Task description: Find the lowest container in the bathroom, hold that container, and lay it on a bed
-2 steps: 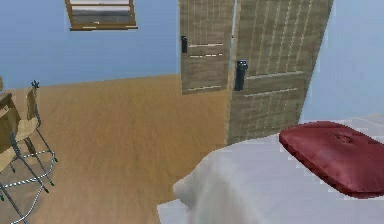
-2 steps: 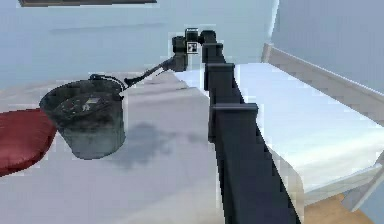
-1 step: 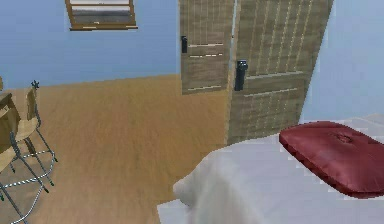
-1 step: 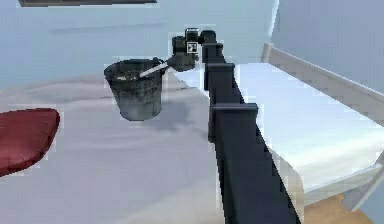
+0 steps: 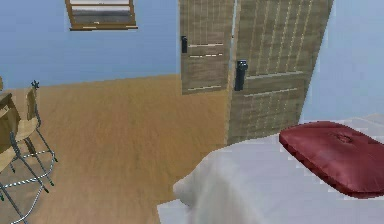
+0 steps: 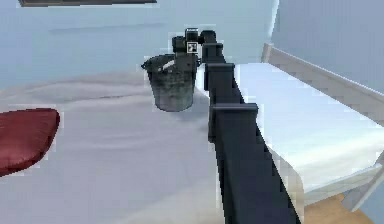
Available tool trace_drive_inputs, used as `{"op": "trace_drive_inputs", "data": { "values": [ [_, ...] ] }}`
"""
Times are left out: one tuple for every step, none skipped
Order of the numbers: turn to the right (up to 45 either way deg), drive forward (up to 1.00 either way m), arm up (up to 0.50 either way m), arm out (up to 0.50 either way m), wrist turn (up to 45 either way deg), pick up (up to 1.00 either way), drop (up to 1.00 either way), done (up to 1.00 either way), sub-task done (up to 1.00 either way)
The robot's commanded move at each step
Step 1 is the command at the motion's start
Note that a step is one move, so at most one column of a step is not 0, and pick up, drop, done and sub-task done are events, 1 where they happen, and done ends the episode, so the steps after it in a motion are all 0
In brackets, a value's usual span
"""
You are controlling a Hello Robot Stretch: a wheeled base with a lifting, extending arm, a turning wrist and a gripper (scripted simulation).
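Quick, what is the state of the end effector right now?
End effector: cannot be told whether it holds the dark grey metal bucket at its far end.

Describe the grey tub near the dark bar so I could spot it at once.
Find the wide white bed. Against its sheet, between the dark red pillow at the arm side view's left and the dark arm rising from the bottom edge, is a small grey container. It alone is dull, metallic, round and open-topped.
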Motion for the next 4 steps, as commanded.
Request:
{"op": "trace_drive_inputs", "data": {
  "values": [
    [0.0,0.00,-0.04,0.00,0.0,0.00,0.00,0.00,0.00],
    [0.0,0.00,-0.32,0.00,0.0,0.00,0.00,0.00,0.00],
    [0.0,0.00,0.00,0.00,0.0,0.00,1.00,0.00,0.00],
    [0.0,0.00,0.04,0.00,0.0,0.00,0.00,0.00,0.00]
  ]
}}
